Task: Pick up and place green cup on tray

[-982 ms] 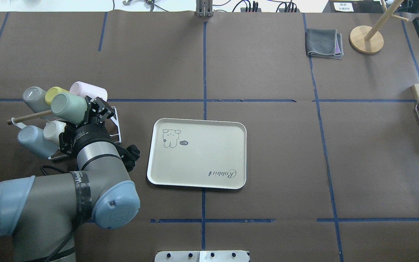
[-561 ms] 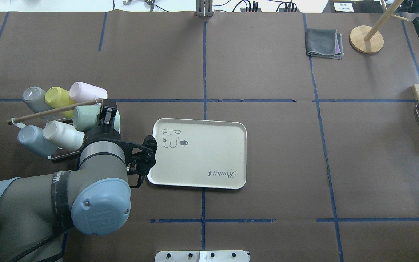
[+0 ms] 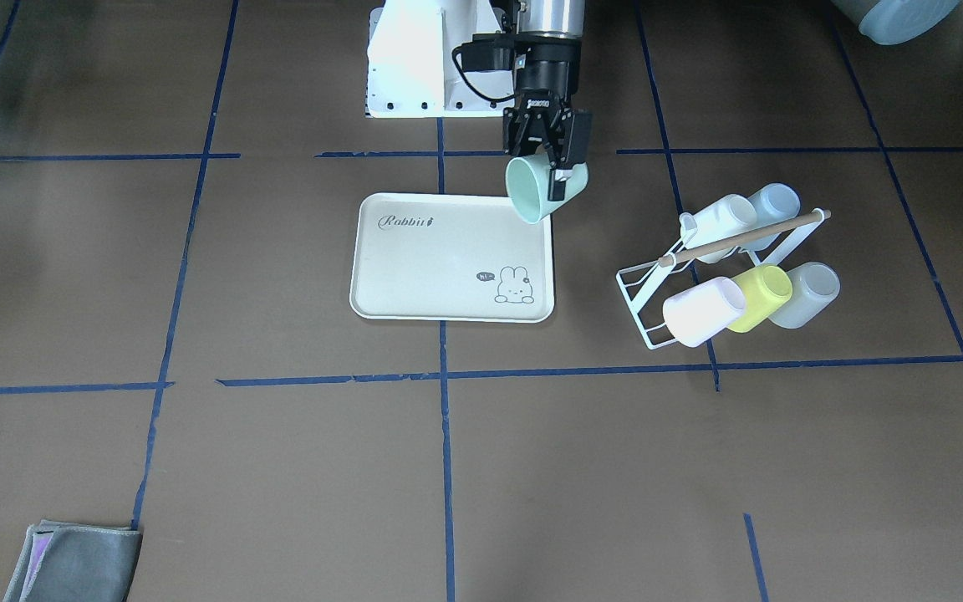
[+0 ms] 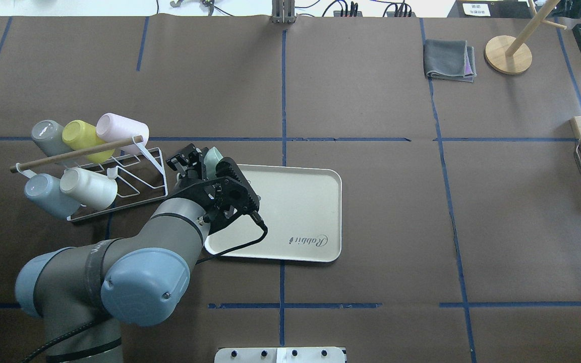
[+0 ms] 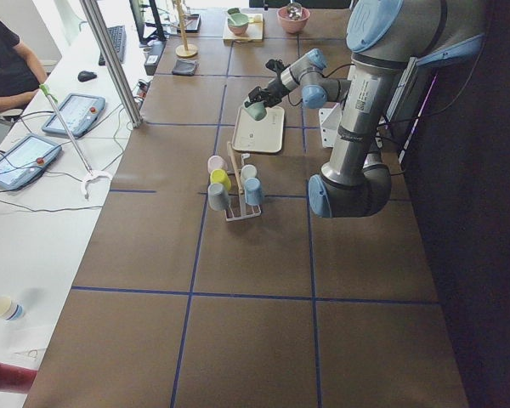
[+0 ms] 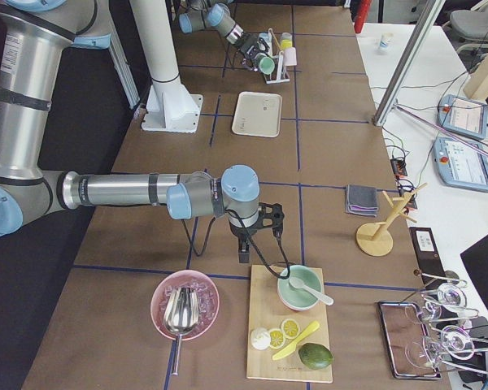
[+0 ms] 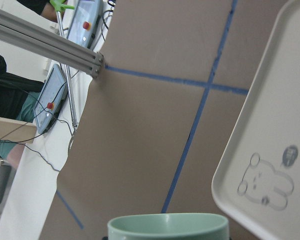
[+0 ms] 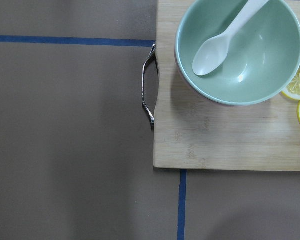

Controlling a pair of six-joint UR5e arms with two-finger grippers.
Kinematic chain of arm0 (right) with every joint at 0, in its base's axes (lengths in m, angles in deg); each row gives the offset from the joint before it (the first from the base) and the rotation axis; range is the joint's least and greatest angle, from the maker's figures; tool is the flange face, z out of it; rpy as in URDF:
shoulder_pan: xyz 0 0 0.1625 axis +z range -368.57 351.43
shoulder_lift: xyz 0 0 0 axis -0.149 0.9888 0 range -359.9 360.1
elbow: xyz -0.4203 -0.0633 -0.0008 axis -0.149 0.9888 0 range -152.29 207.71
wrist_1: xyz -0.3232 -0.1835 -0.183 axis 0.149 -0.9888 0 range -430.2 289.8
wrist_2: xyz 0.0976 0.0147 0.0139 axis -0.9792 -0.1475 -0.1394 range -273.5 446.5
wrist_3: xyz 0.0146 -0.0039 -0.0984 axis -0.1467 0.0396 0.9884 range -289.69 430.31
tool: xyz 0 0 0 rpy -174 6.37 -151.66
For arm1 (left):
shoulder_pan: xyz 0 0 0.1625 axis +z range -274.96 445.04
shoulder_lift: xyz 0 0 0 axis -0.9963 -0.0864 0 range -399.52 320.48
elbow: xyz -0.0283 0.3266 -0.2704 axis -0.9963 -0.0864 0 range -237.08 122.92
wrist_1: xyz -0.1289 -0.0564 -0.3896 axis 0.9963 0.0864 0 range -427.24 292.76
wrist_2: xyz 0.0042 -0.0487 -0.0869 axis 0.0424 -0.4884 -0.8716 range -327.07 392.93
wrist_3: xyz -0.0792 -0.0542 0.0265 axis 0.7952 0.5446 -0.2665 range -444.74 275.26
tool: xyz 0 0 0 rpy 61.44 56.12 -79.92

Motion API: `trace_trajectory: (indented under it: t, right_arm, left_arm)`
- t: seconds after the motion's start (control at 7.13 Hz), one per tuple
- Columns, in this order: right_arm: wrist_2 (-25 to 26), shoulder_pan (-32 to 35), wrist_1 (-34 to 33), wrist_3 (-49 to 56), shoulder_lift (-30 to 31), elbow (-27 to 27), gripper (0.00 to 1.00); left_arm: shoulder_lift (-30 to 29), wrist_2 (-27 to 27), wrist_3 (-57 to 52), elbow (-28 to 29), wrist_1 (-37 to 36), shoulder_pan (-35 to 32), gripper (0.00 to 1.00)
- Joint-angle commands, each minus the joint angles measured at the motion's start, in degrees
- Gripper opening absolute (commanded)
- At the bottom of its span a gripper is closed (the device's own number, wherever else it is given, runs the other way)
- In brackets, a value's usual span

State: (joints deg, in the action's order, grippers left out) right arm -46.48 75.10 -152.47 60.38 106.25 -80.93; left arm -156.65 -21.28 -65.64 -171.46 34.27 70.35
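Holding small pale mint-green plastic cup [image 3: 531, 192] tilted in mid-air above left edge of cream rectangular rimmed tray [image 3: 440, 269], pinched in closed left tool [image 3: 550, 170]. Probably light, stiff, smooth and slippery; best squeezed across body, not rim.

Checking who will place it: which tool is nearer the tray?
Left. The left tool holds the green cup at the tray's corner; the right tool hangs far off by the cutting board.
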Motion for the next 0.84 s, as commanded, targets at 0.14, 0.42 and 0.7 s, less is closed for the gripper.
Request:
trace_trajectory:
  t: [0.14, 0.42, 0.7]
  right_arm:
    - [0.0, 0.0, 0.0, 0.0, -0.06, 0.0, 1.0]
    - [0.0, 0.0, 0.0, -0.09, -0.06, 0.0, 1.0]
    - [0.18, -0.09, 0.0, -0.26, -0.15, 0.09, 1.0]
  left_arm:
    - [-0.55, 2.34, 10.86, 17.22, 35.43, 0.98, 0.53]
    - [-0.73, 5.25, 19.88, 21.02, 41.81, 1.6, 0.67]
    - [-2.65, 5.17, 23.49, 22.36, 41.92, 2.91, 0.67]
